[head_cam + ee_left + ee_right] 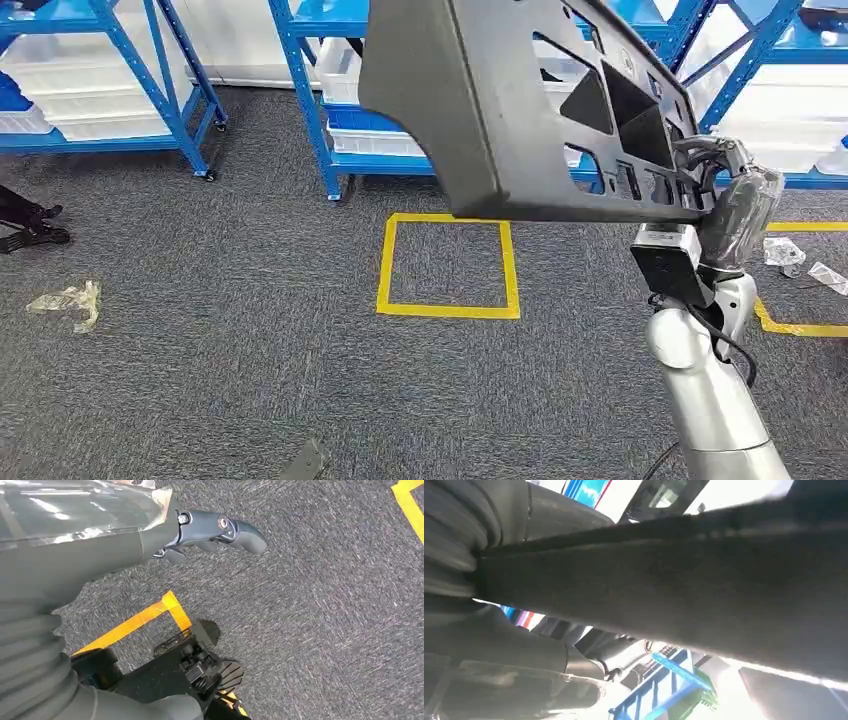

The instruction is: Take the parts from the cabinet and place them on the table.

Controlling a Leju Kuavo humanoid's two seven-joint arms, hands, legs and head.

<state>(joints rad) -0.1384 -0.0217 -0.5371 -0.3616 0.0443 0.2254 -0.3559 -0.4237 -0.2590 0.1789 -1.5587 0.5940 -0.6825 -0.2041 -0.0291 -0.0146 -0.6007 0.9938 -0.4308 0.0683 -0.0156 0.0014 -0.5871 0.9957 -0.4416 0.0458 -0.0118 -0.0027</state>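
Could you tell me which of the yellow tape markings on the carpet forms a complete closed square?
The yellow tape square in the middle of the carpet, below the held dark panel; the tape by the right arm shows only partial lines.

Large dark-grey perforated panel (500,110), held aloft

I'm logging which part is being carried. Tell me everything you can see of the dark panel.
The panel is a large, dark grey, matte moulded piece that looks like plastic, with several angular cut-outs and small slots towards one end. It is held tilted in the air above the carpet, in front of the blue shelves. The right robot hand grips its lower right edge.
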